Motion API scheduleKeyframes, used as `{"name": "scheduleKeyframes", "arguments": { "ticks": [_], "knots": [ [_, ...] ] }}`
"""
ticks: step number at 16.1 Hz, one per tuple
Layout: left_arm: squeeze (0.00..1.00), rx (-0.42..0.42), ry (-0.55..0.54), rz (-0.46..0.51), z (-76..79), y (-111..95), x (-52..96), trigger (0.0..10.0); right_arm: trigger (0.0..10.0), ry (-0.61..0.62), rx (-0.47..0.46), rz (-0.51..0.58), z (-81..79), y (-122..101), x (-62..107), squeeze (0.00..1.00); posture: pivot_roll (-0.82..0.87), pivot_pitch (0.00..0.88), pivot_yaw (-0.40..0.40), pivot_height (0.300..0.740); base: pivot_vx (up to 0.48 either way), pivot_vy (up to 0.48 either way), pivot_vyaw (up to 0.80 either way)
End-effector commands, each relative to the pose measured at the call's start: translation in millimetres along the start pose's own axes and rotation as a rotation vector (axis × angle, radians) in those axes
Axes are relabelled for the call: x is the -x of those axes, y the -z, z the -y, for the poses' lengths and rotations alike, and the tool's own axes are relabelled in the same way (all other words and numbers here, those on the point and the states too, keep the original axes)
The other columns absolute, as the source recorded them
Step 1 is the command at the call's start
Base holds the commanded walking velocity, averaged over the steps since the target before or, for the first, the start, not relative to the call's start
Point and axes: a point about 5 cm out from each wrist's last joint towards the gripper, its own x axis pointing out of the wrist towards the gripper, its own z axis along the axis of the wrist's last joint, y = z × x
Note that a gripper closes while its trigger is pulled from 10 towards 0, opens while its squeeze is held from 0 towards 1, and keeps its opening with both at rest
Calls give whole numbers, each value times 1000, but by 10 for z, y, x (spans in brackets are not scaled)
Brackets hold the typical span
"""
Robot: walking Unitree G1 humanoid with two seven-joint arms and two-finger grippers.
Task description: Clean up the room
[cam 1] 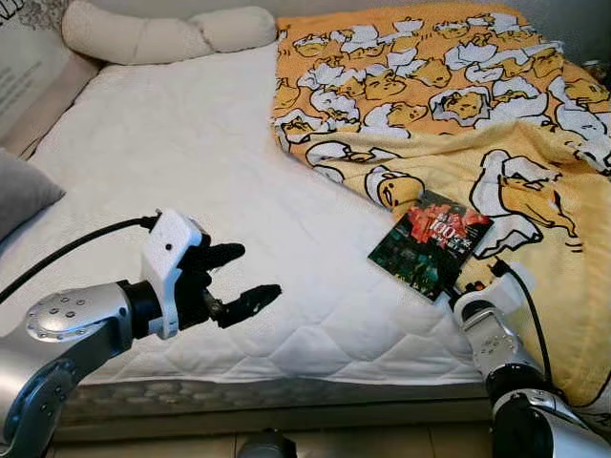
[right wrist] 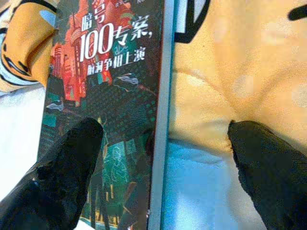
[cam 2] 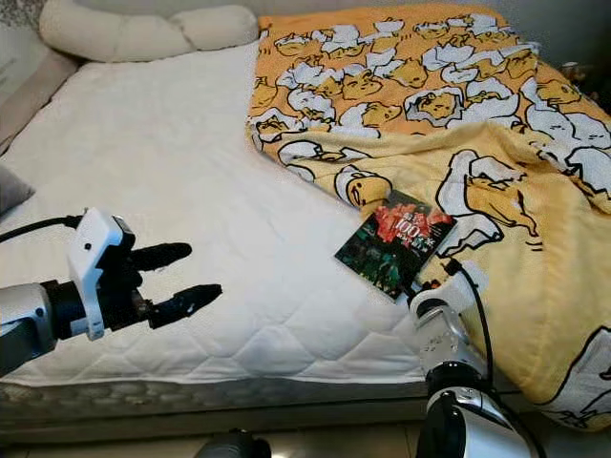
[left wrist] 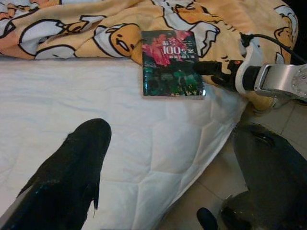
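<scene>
A book (cam 1: 430,240) with a dark green and red cover lies on the bed, partly on the white mattress (cam 1: 191,153) and partly on the yellow egg-character-print blanket (cam 1: 458,95). My right gripper (right wrist: 165,139) is open at the book's near corner. One of its fingers (right wrist: 72,163) rests over the cover and the other is over the blanket beside the book's edge. My left gripper (cam 1: 250,272) hovers open and empty above the front of the mattress, well to the left of the book.
A long cream bolster (cam 1: 162,33) lies along the head of the bed. A grey pillow (cam 1: 24,191) sits at the left edge. Below the mattress's front edge is tiled floor (left wrist: 206,191).
</scene>
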Motion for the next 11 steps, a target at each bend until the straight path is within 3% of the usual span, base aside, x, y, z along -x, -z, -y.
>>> {"name": "scheduleKeyframes", "arguments": {
  "ticks": [1,3,8,11],
  "knots": [
    [1000,-8,-4,-11,-3,9,16,10000,10000,13,2,-30,-1,64,6,0,247,21,115,740,0,0,0],
    [1000,-10,-4,-11,1,6,24,10000,10000,-16,-13,-64,-24,133,13,0,251,22,116,740,0,0,0],
    [1000,-16,-4,-20,-7,-5,60,10000,10000,-170,-70,-100,-287,210,-10,0,269,41,120,740,0,0,0],
    [1000,-19,9,-30,-8,-10,54,10000,10000,-165,-86,-117,-349,255,-26,0,281,58,125,740,0,0,0]
  ]
}}
